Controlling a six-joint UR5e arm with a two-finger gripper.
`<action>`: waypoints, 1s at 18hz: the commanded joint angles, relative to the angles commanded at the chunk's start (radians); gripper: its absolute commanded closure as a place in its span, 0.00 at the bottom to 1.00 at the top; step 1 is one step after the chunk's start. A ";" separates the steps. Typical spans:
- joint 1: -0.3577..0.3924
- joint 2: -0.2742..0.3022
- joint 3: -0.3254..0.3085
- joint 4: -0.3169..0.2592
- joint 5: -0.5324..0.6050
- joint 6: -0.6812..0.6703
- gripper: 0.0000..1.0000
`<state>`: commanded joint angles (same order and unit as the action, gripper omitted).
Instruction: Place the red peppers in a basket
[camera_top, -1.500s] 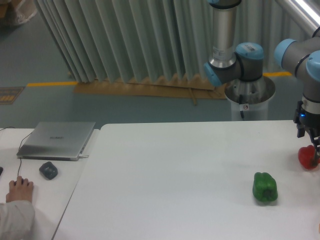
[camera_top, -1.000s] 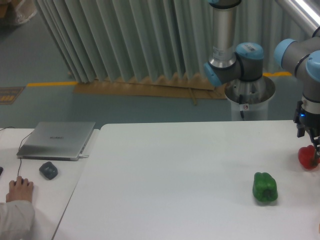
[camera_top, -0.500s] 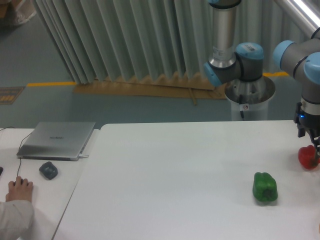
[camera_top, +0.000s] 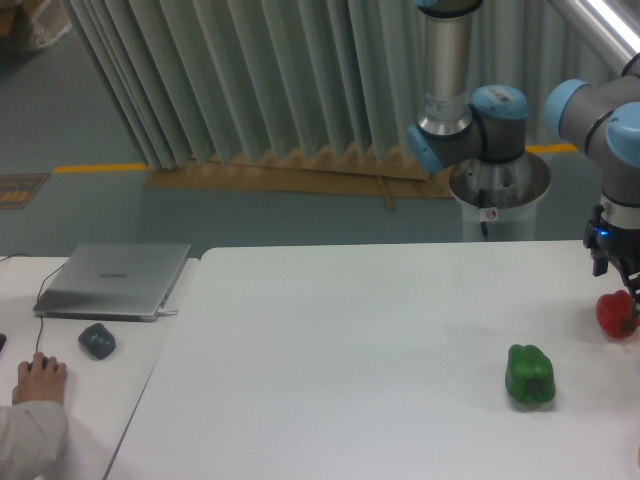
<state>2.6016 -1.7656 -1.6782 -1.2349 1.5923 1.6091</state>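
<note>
A small glossy red pepper (camera_top: 612, 316) is at the far right edge of the white table (camera_top: 350, 350). My gripper (camera_top: 624, 300) comes down on it from above, with its fingers open above the pepper, partly cut off by the frame edge. The pepper sits on the tabletop. No basket is in view.
A green bell pepper (camera_top: 530, 375) lies left of and nearer than the red one. A closed laptop (camera_top: 112, 280), a dark mouse-like object (camera_top: 97, 340) and a person's hand (camera_top: 38, 378) are on the left desk. The robot base (camera_top: 497, 190) stands behind the table.
The gripper and the red pepper have not moved. Nor has anything else.
</note>
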 joint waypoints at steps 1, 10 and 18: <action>0.000 0.000 0.000 0.000 0.000 0.000 0.00; -0.015 -0.003 0.000 0.017 0.003 -0.018 0.00; -0.028 -0.003 -0.047 0.008 0.044 -0.221 0.00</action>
<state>2.5740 -1.7687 -1.7256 -1.2272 1.6366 1.3886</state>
